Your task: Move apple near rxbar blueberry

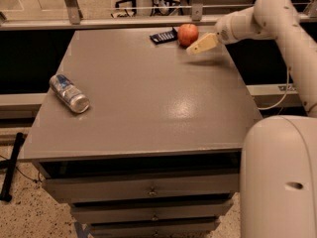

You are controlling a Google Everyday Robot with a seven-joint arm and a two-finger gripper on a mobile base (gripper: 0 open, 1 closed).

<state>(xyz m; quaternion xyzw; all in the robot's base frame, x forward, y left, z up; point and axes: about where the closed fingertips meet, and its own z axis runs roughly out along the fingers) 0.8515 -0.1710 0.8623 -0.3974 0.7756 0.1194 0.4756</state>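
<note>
Pincer beside apple, near rxbar blueberry.

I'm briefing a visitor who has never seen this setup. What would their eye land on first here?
Most likely the red apple at the far edge of the grey table, right beside the dark rxbar blueberry. The white arm reaches in from the right, its gripper just right of the apple. A silver and blue can lies on its side near the left edge.

1 can on side on tbl
</note>
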